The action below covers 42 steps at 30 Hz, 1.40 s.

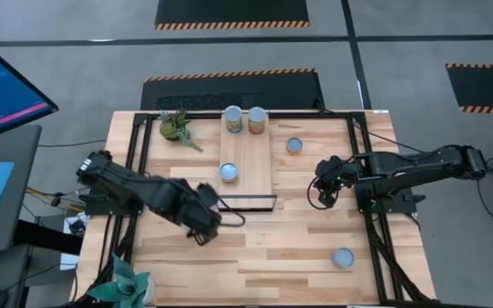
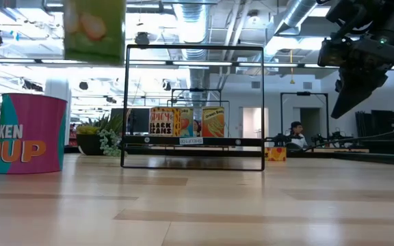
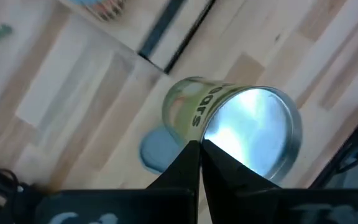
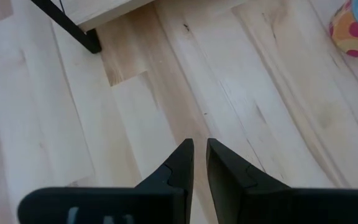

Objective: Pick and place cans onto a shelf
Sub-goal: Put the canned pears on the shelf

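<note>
One can is the story here. From above, the left gripper [image 1: 205, 219] hovers just short of the black frame [image 1: 248, 204] at the near end of the shelf [image 1: 251, 150]. The board's long axis runs straight away from the gripper toward the table's far edge, where two cans [image 1: 228, 173] already stand on it. The left arm is plainly the nearer one. The right gripper [image 1: 323, 195] waits off the shelf's other side. At table height, the carried can [image 2: 94, 27] hangs upright, high in the air and to one side of the frame [image 2: 193, 46], so I judge the move is across and then down. From the left wrist, the fingers [image 3: 185, 165] are pinched nearly together at the can's [image 3: 241, 124] silver rim (clamped on it, I'd say, since it hangs clear of the wood). From the right wrist, the fingers [image 4: 179, 162] are drawn almost together over bare planks, holding nothing.
</note>
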### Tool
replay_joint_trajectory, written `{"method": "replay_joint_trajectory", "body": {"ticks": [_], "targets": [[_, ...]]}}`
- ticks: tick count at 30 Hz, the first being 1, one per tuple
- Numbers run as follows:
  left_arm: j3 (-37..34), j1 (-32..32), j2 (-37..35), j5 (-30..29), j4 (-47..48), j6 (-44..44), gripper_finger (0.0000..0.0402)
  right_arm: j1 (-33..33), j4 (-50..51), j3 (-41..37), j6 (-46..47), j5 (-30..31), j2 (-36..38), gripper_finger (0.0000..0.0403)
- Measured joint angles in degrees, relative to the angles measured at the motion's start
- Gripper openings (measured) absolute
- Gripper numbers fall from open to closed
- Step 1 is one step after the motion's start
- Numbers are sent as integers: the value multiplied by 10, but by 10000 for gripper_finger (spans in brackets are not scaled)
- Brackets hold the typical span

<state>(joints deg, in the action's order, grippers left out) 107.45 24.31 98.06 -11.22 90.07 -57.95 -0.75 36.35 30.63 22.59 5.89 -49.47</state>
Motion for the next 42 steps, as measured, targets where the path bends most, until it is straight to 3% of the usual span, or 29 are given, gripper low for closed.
{"method": "replay_joint_trajectory", "body": {"ticks": [12, 19, 24, 32, 42], "targets": [[-2, -127, -115, -32, 0, 143, 0, 0, 1, 0, -1, 0, 0, 69], [-3, -228, -134, -32, 0, 249, 0, -5, 1, 0, -2, 0, 0, 69], [-3, -303, -111, -49, -6, 326, 0, -18, 1, 0, -1, 0, 0, 69], [-3, -402, -52, -44, -97, 451, 0, -36, -1, 0, -1, 0, 0, 69], [-3, -472, 37, -4, -203, 531, 0, -55, -14, 0, -1, 1, 0, 69]]}}
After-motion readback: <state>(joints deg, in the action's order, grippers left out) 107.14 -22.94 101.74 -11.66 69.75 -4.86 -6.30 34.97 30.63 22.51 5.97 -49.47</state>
